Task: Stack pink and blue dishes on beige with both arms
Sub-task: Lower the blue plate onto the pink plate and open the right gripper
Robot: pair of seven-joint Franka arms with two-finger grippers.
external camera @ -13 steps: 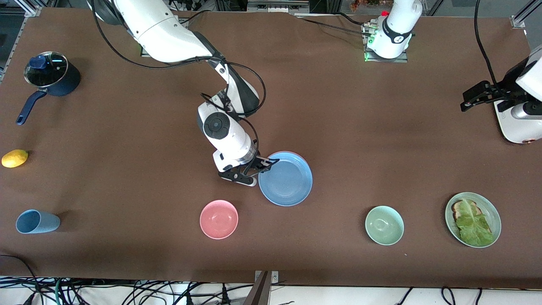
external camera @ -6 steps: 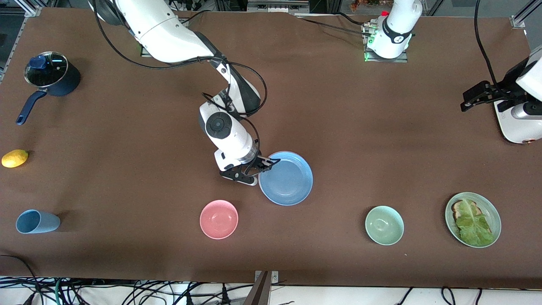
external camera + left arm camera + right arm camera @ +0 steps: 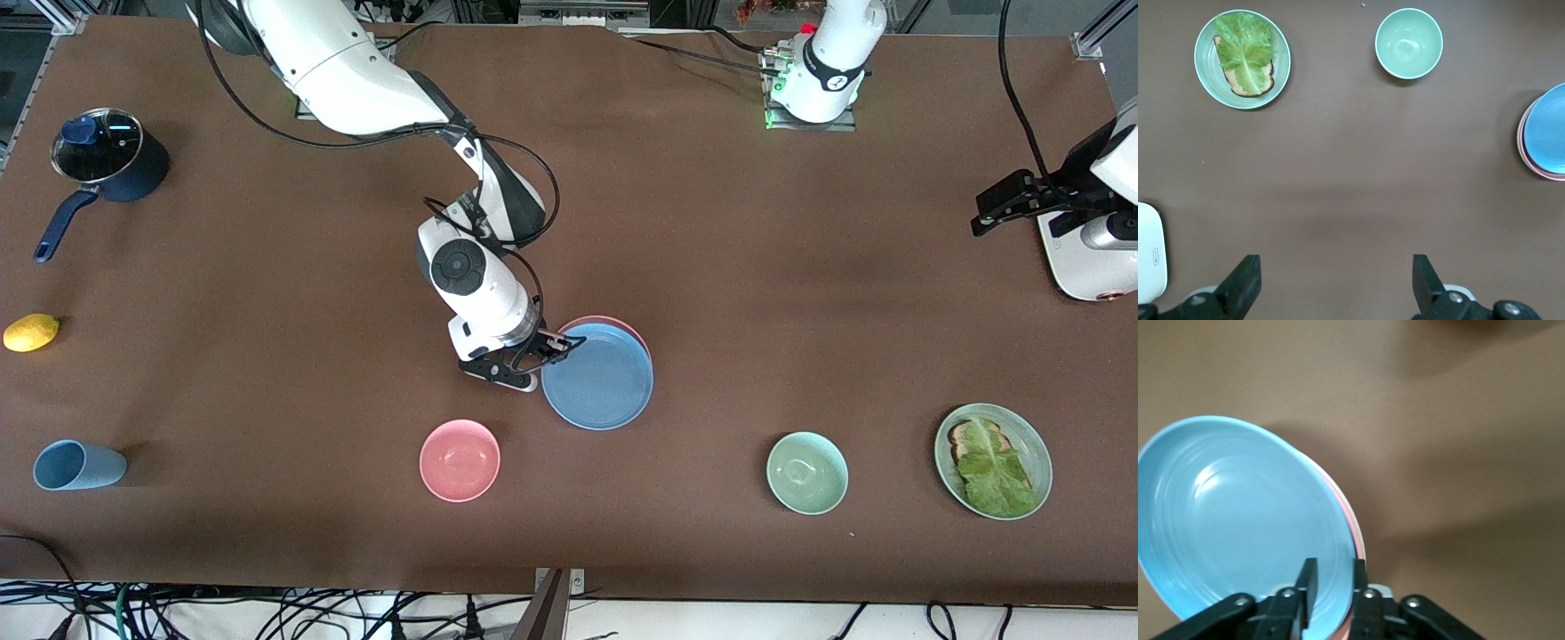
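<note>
The right gripper [image 3: 553,347] had its jaws slightly parted astride the blue plate's [image 3: 597,378] rim, atop the pink plate [image 3: 613,324]; the left gripper [image 3: 1331,283] waited, jaws wide apart.

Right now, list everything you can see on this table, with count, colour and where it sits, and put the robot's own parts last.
blue plate: one, blue, top of the stack at mid-table.
pink plate: one, pink, only its edge showing under the blue plate.
pink bowl: one, pink, nearer the camera than the stack.
green bowl: one, pale green, toward the left arm's end.
green plate: one, pale green, holding toast and lettuce, beside the green bowl.
blue cup: one, on its side, right arm's end.
lemon: one, yellow, farther than the cup.
saucepan: one, dark blue, glass lid, farther than the lemon.
right gripper: at the blue plate's rim.
left gripper: open, waiting over bare table.
</note>
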